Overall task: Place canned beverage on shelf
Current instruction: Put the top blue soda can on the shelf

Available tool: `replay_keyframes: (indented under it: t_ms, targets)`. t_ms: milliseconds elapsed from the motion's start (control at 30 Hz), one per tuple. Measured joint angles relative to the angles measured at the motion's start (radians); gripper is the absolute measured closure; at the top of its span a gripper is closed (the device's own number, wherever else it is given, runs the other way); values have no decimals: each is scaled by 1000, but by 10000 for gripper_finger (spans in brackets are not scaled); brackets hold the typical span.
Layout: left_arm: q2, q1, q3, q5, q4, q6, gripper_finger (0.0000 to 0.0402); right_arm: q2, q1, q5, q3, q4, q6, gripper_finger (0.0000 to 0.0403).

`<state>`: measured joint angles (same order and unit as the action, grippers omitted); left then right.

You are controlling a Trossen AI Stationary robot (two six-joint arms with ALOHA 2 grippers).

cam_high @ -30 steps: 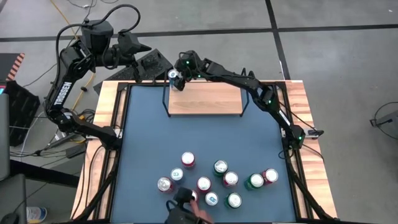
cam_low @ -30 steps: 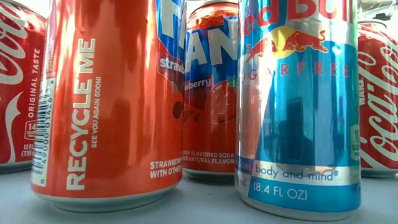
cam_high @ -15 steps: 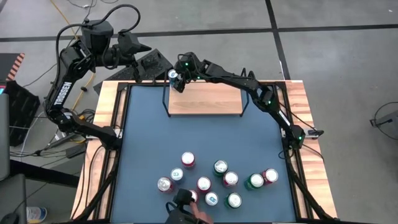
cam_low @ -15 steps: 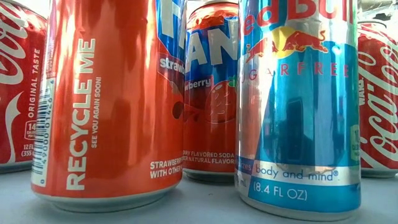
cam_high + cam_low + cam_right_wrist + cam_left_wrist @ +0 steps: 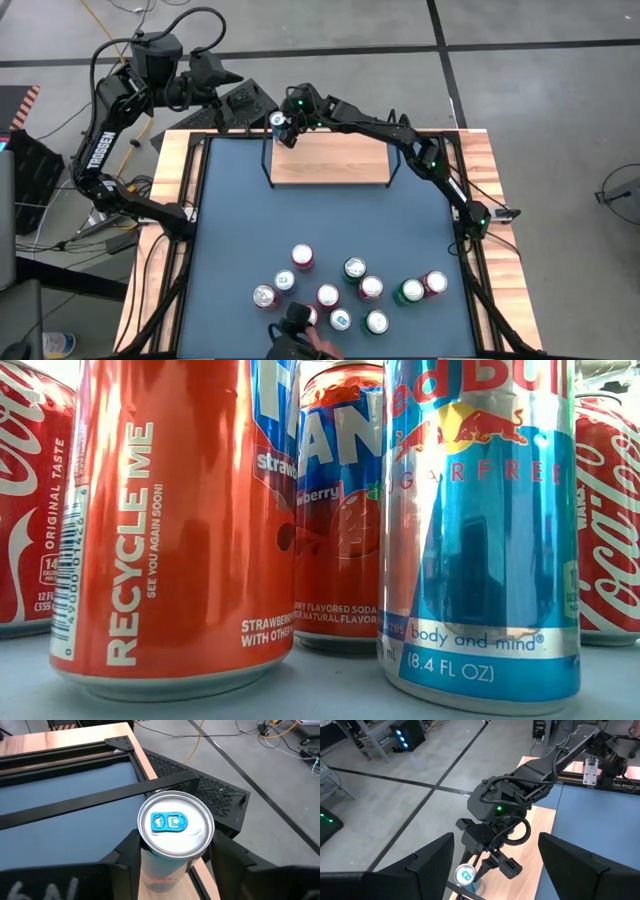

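The shelf (image 5: 330, 160), a light-wood board with black wire ends, stands at the table's far side. My right gripper (image 5: 284, 124) is at the shelf's far left corner, shut on a slim silver-and-blue can with a blue tab (image 5: 175, 825). The can stands upright; its foot is hidden. It also shows in the left wrist view (image 5: 466, 874). My left gripper (image 5: 232, 78) is open and empty, waiting beyond the table's far left corner; its fingers stand wide apart in its wrist view (image 5: 495, 887). My right gripper has the can's side wall (image 5: 150, 870) between its two fingers (image 5: 122, 857), below the lid. The fingers come from above, slanting down toward the table's left. The can's wide lid hides the place of contact. The can stays upright over the shelf's corner.
Several cans (image 5: 345, 290) stand clustered on the blue table top near its near edge; the low view shows an orange one (image 5: 170, 510) and a blue one (image 5: 480, 530) close up. A dark object with a person's hand (image 5: 300, 335) is at the near edge.
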<state>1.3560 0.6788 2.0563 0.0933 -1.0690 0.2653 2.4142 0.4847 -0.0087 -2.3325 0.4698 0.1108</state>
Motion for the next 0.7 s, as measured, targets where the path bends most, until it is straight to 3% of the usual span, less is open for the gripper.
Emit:
replay_keyframes:
  t_ms: [567,700]
  targets:
    - [0,0,0,-27,-21,5,124,0,-3,22,-24,66,-135,222]
    - [0,0,0,-27,-21,11,124,-1,-14,67,-23,72,-148,222]
